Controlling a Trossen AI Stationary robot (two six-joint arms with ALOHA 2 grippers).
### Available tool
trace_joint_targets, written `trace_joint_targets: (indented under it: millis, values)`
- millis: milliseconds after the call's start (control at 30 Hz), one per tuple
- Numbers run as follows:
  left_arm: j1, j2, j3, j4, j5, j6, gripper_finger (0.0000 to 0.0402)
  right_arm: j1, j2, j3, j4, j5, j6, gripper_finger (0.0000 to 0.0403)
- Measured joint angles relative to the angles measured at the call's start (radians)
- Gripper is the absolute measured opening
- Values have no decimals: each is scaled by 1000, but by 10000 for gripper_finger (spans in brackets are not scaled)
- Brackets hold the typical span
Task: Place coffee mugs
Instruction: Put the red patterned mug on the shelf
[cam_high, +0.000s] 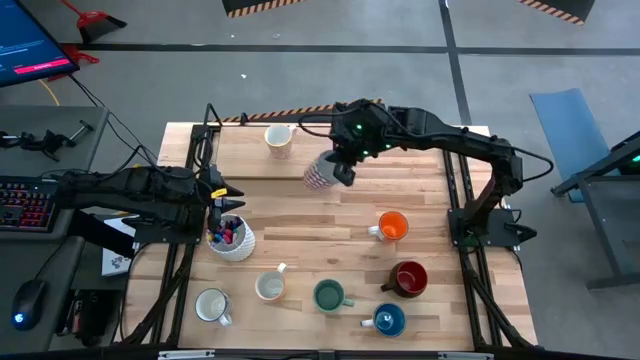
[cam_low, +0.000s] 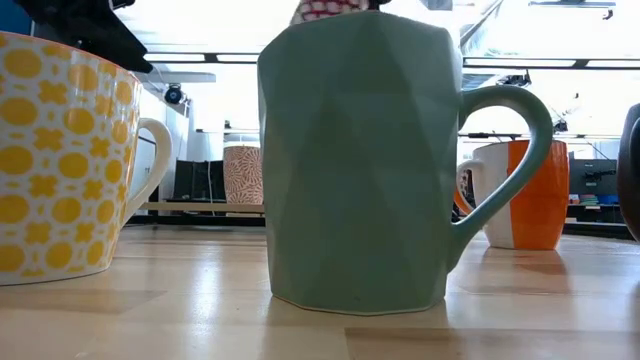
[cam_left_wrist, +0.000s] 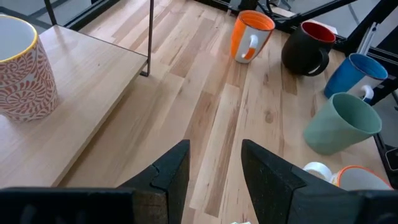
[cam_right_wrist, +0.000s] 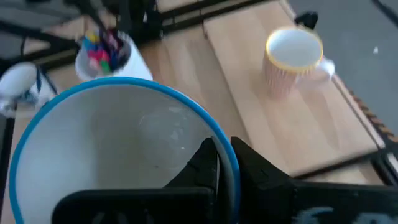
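In the pen holder (cam_high: 232, 240): markers (cam_high: 226, 232).

The wooden table (cam_high: 300, 225) has a raised wooden board (cam_high: 250, 150) at its far left corner. A patterned mug (cam_high: 279, 138) stands on that board. A white pen holder (cam_high: 231, 238) sits near the left edge. Along the near edge sit a white mug (cam_high: 212, 304), a yellow-dotted mug (cam_high: 270, 287), a green mug (cam_high: 329, 295) and a blue mug (cam_high: 388, 320). An orange mug (cam_high: 392, 227) and a dark red mug (cam_high: 409, 278) sit toward the right edge.
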Motion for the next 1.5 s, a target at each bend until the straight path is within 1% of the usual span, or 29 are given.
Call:
trace_joint_targets:
  millis: [100, 300, 533, 867, 1033, 1300, 1500]
  values:
    - [0, 0, 0, 0, 0, -20, 133, -14, 46, 0, 41, -8, -16, 0]
    - [0, 0, 0, 0, -1, -26, 133, -42, 127, -2, 179, -16, -61, 0]
    - [0, 0, 0, 0, -1, -26, 133, -78, 173, -2, 234, -15, -95, 0]
    - [-1, 0, 0, 7, -1, -25, 133, -80, 265, -2, 242, -18, -157, 0]
    - [-1, 0, 0, 10, -1, -26, 133, -91, 303, -2, 246, 33, -197, 0]
    - [-1, 0, 0, 54, 0, -26, 133, -152, 320, -2, 240, 39, -225, 0]
    - [-1, 0, 0, 53, 3, -26, 133, -195, 341, -2, 183, 38, -227, 0]
